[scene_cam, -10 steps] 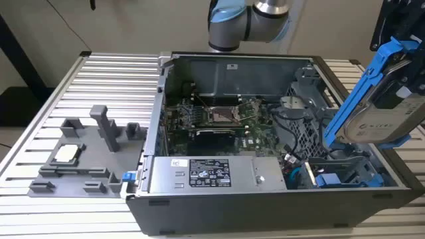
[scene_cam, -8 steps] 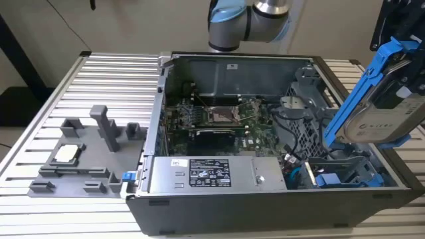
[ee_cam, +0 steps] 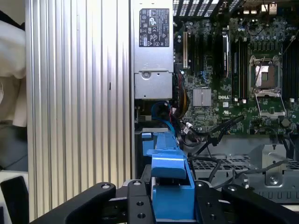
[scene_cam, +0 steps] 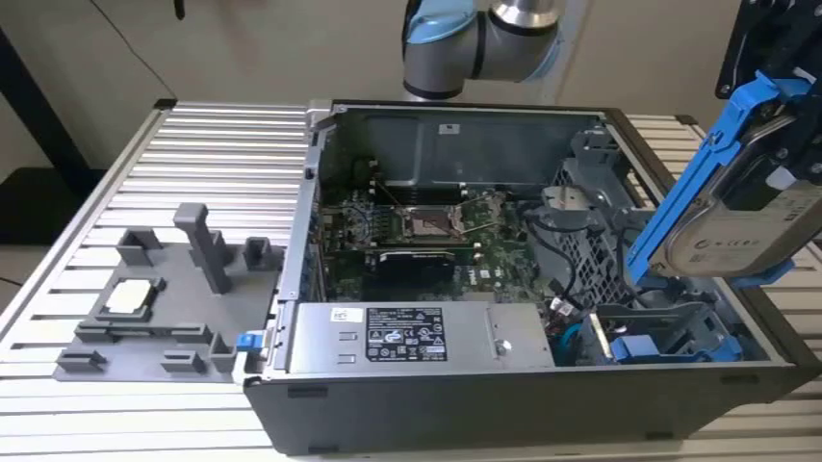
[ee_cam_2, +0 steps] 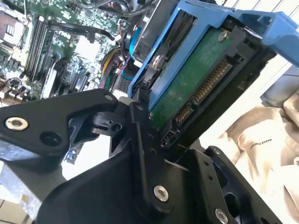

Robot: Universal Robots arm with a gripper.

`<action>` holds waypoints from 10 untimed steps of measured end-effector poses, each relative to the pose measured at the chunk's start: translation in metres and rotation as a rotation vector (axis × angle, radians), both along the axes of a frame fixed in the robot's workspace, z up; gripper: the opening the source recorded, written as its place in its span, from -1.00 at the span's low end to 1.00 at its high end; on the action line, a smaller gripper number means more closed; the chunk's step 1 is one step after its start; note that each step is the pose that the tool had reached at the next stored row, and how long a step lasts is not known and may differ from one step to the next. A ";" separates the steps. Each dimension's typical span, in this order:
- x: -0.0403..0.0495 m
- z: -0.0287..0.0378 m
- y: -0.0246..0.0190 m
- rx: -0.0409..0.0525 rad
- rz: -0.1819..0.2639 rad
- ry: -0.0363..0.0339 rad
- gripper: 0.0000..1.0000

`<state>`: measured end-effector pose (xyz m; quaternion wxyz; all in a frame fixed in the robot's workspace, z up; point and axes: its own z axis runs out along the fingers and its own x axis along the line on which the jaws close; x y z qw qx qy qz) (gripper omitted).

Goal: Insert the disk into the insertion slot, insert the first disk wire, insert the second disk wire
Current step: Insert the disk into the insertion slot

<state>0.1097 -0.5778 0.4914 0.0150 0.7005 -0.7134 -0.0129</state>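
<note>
My gripper (scene_cam: 786, 115) is shut on the disk (scene_cam: 738, 226), a silver-grey drive in a bright blue bracket (scene_cam: 694, 183). It holds the disk tilted in the air at the exterior view's right, over the open computer case. Below it is the grey perforated drive cage (scene_cam: 588, 241) with the insertion slot (scene_cam: 661, 318). The disk is outside the slot. In the second wrist view the disk's green underside (ee_cam_2: 196, 84) and connectors face the camera beside a black finger (ee_cam_2: 140, 140). In the first wrist view the blue bracket (ee_cam: 170, 186) sits between the fingers. Loose dark cables (ee_cam: 210, 135) lie next to the cage.
The case holds a motherboard (scene_cam: 424, 226) and a grey power-supply box (scene_cam: 411, 337) along its near wall. A grey fixture with small parts (scene_cam: 154, 298) rests on the ribbed metal table (scene_cam: 192, 173) at the exterior view's left. The arm (scene_cam: 482, 43) rises behind the case.
</note>
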 end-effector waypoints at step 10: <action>0.0001 -0.0036 0.0000 0.0018 0.000 0.0282 -0.35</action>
